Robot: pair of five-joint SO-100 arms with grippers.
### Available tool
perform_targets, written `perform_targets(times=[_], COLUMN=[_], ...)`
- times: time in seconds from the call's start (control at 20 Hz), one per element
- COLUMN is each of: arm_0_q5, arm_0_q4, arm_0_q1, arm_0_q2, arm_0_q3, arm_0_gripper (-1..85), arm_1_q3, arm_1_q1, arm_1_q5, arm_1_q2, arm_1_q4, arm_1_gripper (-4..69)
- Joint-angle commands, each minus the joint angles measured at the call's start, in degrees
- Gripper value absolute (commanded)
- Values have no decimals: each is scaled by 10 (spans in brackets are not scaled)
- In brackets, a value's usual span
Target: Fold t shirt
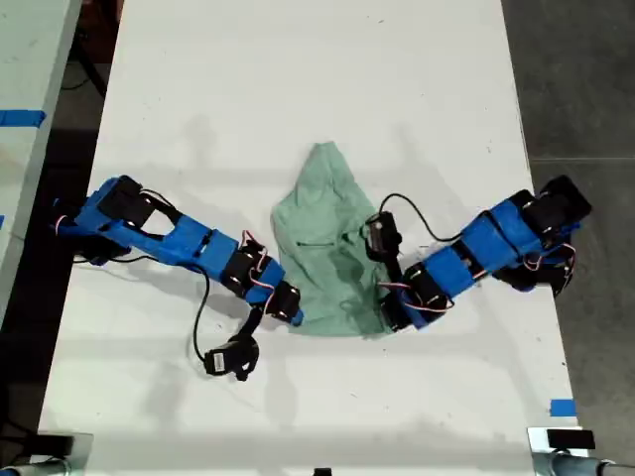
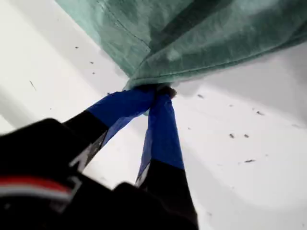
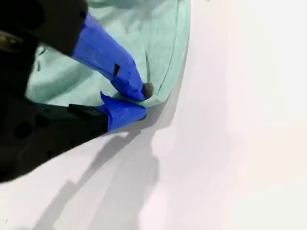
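Observation:
The pale mint-green t shirt [image 1: 327,248] lies wrinkled in the middle of the white table, narrowing to a point at its far end. My first gripper [image 1: 291,309] reaches in from the exterior view's left. It is at the shirt's near corner on that side. In the first wrist view its blue-taped fingers [image 2: 160,124] meet, shut [image 2: 158,91] on a bunched corner of the t shirt [image 2: 201,33]. My second gripper [image 1: 390,315] comes from the exterior view's right to the other near corner. Its blue fingertips [image 3: 141,100] pinch the hem of the t shirt [image 3: 153,28].
The white table [image 1: 298,79] ends at a dark floor strip on the exterior view's right. A blue tape mark [image 1: 562,407] sits near the table's near corner there. A second pale table with blue tape [image 1: 20,117] stands at the exterior view's left.

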Motion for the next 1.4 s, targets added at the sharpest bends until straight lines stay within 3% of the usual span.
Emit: perform_targets(times=[0.0, 0.15, 0.3, 0.6, 0.65, 0.7, 0.75, 0.8, 0.95, 1.05, 1.1, 1.15, 1.2, 1.25, 1.35], arm_0_q5=[18, 37, 38, 90, 94, 120, 134, 151, 179, 196, 204, 205, 207, 211, 206], arm_0_q4=[2, 39, 122, 94, 91, 83, 83, 81, 96, 97, 96, 96, 82, 53, -48], arm_0_q1=[32, 39, -11, -170, -192, -221, -254, -280, -335, -372, -390, -404, -409, -394, -332], arm_0_q2=[119, 237, 341, 630, 674, 716, 753, 794, 872, 925, 959, 993, 1032, 1067, 1148], arm_0_q3=[-8, 16, 82, 403, 448, 494, 534, 564, 579, 577, 577, 579, 591, 617, 744], arm_0_gripper=[-2, -2, -2, 4, 106, 244, 313, 314, 229, 183, 171, 162, 87, -3, -3], arm_1_q3=[-339, -388, -357, -171, -143, -113, -93, -81, -50, -26, -11, 11, 43, 86, 195], arm_1_q1=[-25, 4, 81, 299, 329, 360, 388, 413, 484, 514, 517, 515, 509, 497, 453], arm_1_q5=[-18, -85, -173, -314, -341, -375, -406, -428, -463, -469, -465, -454, -434, -413, -363], arm_1_q2=[-66, -24, 65, 246, 266, 287, 303, 320, 399, 458, 483, 506, 533, 570, 664], arm_1_q4=[161, 164, 177, 181, 181, 178, 178, 186, 210, 214, 214, 214, 214, 207, 185], arm_1_gripper=[5, 5, 5, 5, 37, 181, 351, 436, 485, 478, 401, 266, 9, -3, -3])
